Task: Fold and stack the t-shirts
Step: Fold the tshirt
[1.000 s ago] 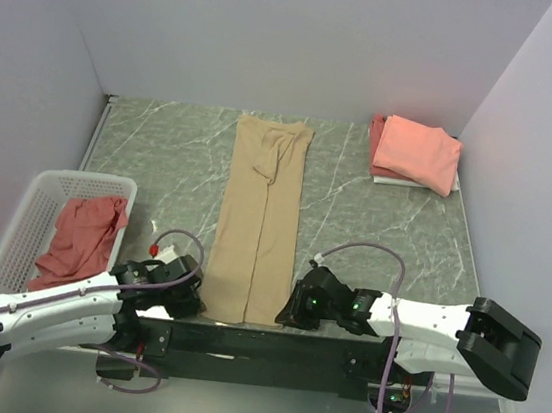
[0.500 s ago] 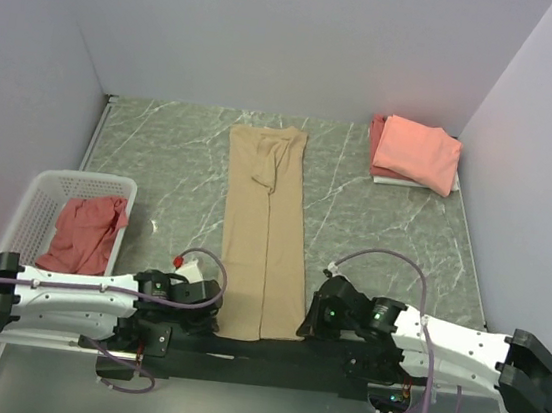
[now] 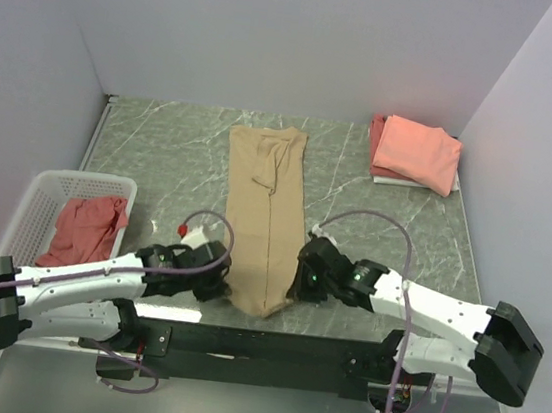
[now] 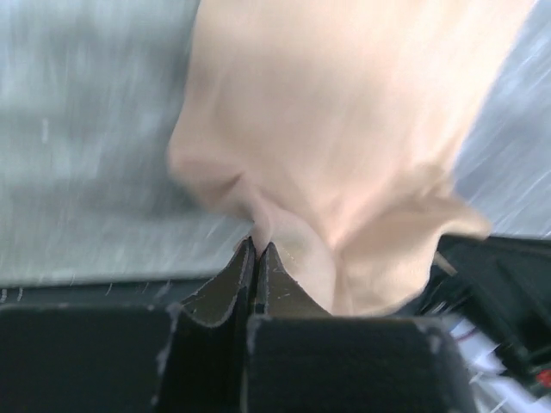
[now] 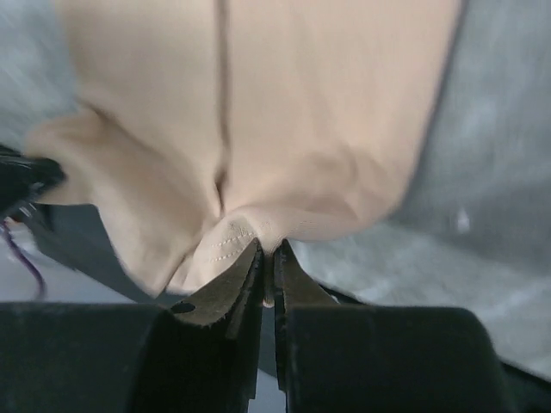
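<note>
Where the tan t-shirt (image 3: 265, 200) lies as a long folded strip down the middle of the table (image 3: 162, 152), its near end bunches up. The left gripper (image 3: 220, 282) is clamped on one corner and the right gripper (image 3: 299, 282) on the other. Folded pink shirts (image 3: 419, 152) sit upper right, and a white basket (image 3: 24, 211) holding a red shirt (image 3: 87, 229) sits lower left.

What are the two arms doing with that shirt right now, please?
Both arms hold the tan t-shirt, which lies as a long narrow strip down the middle of the table. The left gripper and right gripper are each shut on its near end, which is bunched up between them, probably for the next fold. A stack of folded pink shirts sits at the far right corner; a red shirt waits in the white basket on the left.
</note>
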